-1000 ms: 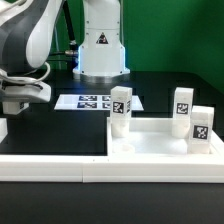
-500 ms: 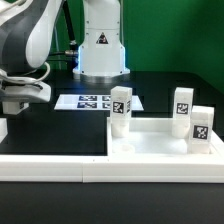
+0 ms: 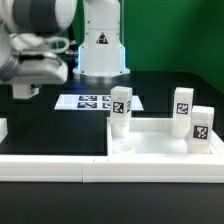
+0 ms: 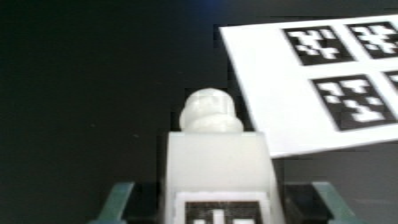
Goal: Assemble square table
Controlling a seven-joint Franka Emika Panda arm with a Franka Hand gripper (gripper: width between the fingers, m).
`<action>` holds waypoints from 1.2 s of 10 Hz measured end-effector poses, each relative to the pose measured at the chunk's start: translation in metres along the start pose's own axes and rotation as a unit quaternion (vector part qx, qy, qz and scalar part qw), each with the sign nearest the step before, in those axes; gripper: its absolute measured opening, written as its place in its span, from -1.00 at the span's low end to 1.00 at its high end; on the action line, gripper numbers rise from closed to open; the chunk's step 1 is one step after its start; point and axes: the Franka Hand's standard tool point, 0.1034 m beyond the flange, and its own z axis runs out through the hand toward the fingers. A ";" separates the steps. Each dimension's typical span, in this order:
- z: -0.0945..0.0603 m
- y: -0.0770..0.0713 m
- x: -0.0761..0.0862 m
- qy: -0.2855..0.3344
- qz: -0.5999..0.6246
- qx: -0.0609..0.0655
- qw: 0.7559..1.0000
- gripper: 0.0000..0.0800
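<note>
The white square tabletop (image 3: pixel 158 142) lies at the exterior view's right with three white tagged legs standing on it (image 3: pixel 121 108) (image 3: pixel 183 106) (image 3: pixel 201 125). A white block (image 3: pixel 3 129) shows at the exterior view's left edge. My gripper (image 3: pixel 24 91) hangs above the table near it. In the wrist view a white leg (image 4: pixel 217 165) with a rounded screw tip and a tag lies between my gripper's (image 4: pixel 228 200) fingers (image 4: pixel 128 202). A dark gap shows on each side of the leg, but the jaws are closed on it.
The marker board (image 3: pixel 95 101) lies behind the tabletop and shows in the wrist view (image 4: pixel 329 75). A long white border rail (image 3: pixel 50 165) runs along the front. The arm's white base (image 3: pixel 102 45) stands at the back.
The arm has swung up and toward the exterior view's right, and the gripper has risen a little. The tabletop and its three legs have not moved.
</note>
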 end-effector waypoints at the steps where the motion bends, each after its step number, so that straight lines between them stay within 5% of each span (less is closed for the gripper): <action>1: -0.013 -0.012 -0.005 0.013 0.009 -0.003 1.000 -0.28; 3: -0.019 -0.008 0.004 0.084 0.001 -0.015 0.996 -0.28; 5: -0.025 -0.009 0.013 0.144 0.008 -0.004 0.990 -0.28; 8: -0.088 -0.070 0.016 0.247 0.041 -0.012 0.968 -0.28; 10: -0.126 -0.083 0.022 0.322 0.026 -0.042 0.945 -0.28; 12: -0.117 -0.080 0.025 0.383 0.027 -0.040 0.923 -0.28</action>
